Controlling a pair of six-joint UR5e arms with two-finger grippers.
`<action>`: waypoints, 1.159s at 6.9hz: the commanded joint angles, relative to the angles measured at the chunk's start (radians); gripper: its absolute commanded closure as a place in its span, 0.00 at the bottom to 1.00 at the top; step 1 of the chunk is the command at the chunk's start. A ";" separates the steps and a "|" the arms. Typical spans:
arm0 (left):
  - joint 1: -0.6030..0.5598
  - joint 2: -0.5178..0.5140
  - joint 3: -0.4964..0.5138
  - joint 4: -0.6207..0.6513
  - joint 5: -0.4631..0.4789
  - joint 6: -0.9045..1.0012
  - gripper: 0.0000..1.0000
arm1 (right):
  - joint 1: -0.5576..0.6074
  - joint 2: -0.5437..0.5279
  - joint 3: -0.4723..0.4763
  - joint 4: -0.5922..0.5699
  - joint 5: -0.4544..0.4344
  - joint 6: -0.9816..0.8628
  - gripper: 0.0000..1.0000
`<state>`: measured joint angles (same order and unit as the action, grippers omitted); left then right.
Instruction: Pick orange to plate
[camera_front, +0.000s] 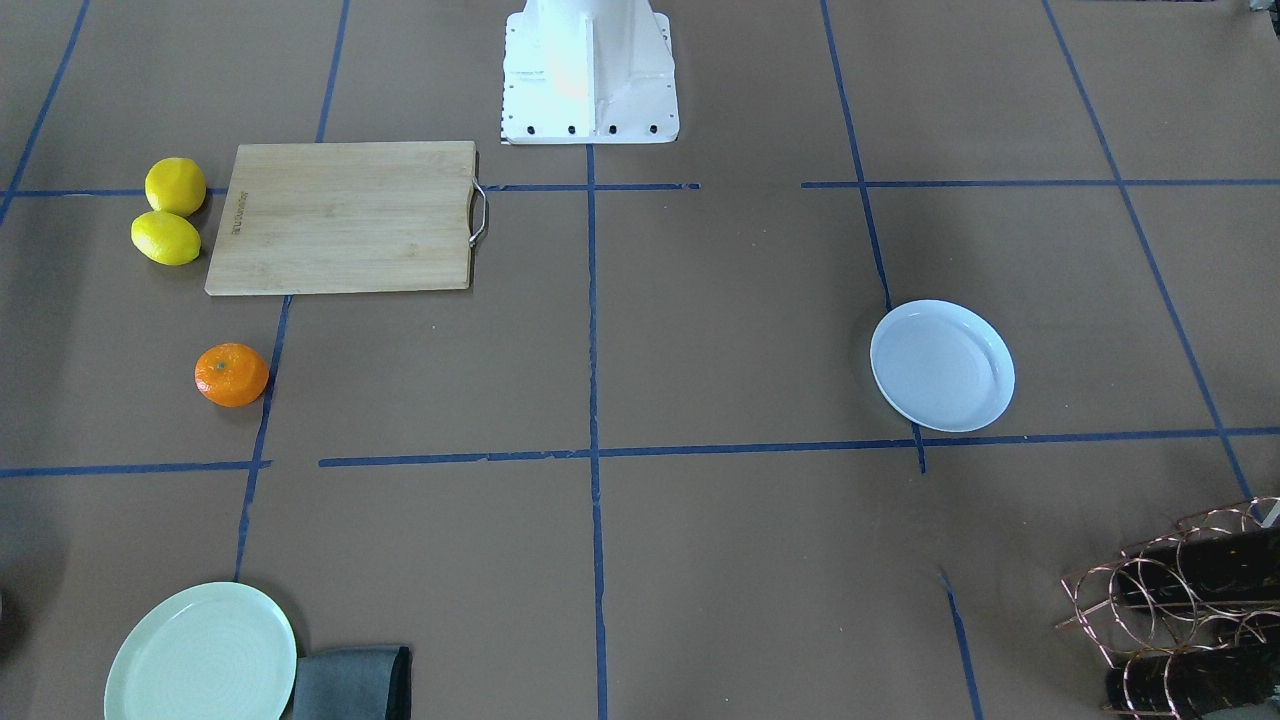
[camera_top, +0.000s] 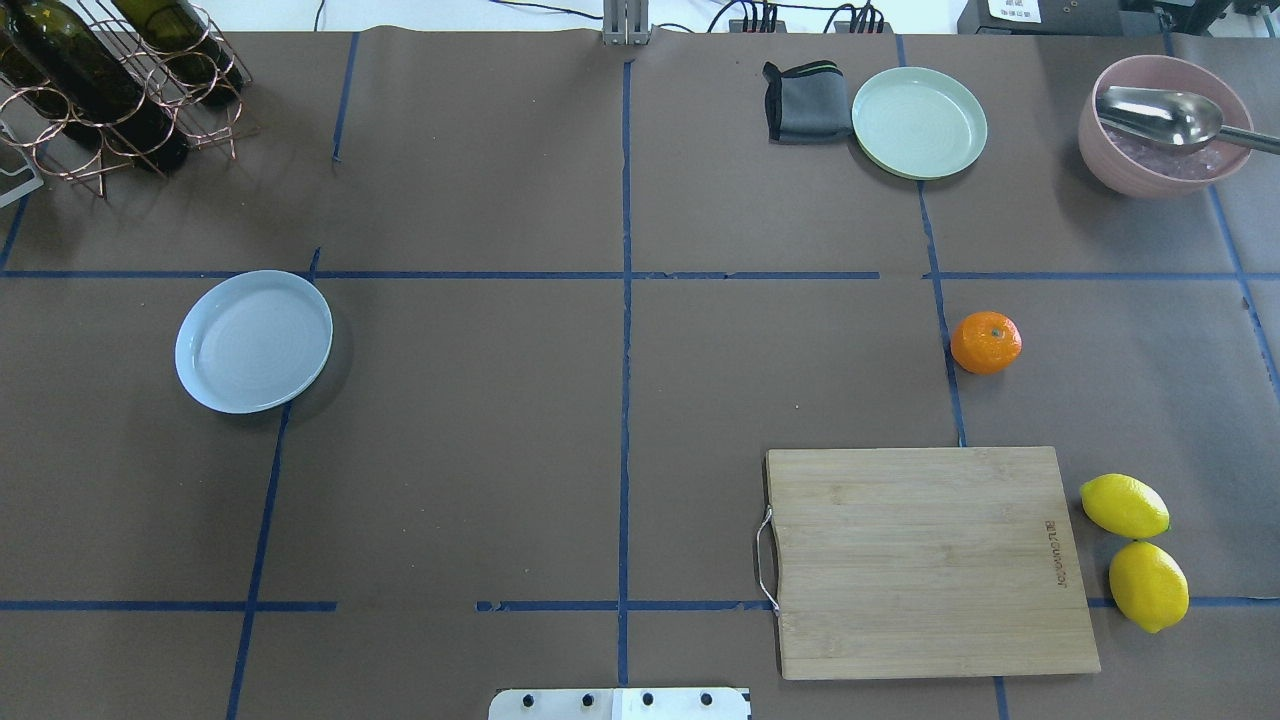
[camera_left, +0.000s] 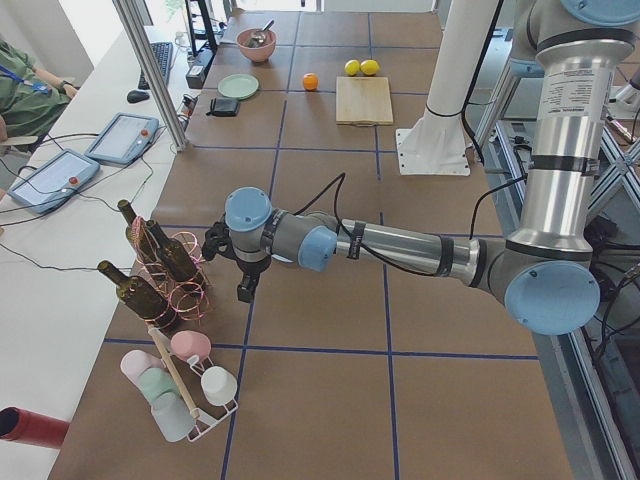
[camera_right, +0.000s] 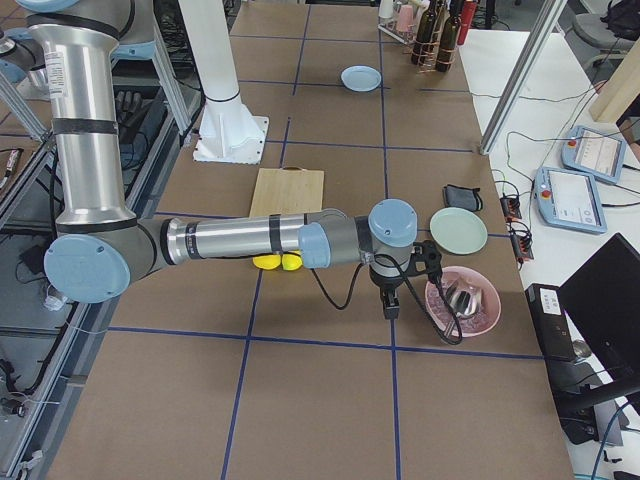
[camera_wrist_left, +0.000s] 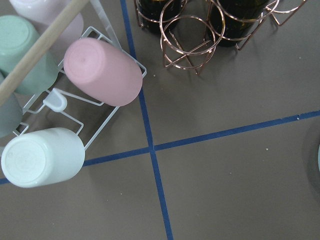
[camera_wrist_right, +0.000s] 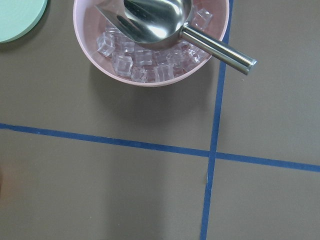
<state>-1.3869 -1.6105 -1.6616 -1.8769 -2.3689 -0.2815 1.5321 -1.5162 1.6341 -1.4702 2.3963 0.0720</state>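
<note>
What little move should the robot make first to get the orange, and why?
Probably swing the right tool toward the small round orange citrus fruit. The fruit lies untouched on the brown table on the robot's right side, while that tool hangs near the pink bowl of ice cubes. The round pale blue plate is empty.

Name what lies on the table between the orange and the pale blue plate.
Between orange and plate: only bare table crossed by blue tape lines, shown in overhead view.
</note>
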 joint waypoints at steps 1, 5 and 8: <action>0.202 0.085 0.000 -0.344 0.126 -0.439 0.00 | -0.018 0.005 0.001 0.028 0.001 0.066 0.00; 0.461 0.075 0.006 -0.476 0.299 -0.847 0.03 | -0.020 0.010 0.001 0.028 0.035 0.084 0.00; 0.525 0.012 0.081 -0.478 0.356 -0.884 0.07 | -0.020 0.010 0.001 0.028 0.035 0.086 0.00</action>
<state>-0.8744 -1.5816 -1.6057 -2.3528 -2.0242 -1.1551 1.5126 -1.5064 1.6352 -1.4419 2.4311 0.1577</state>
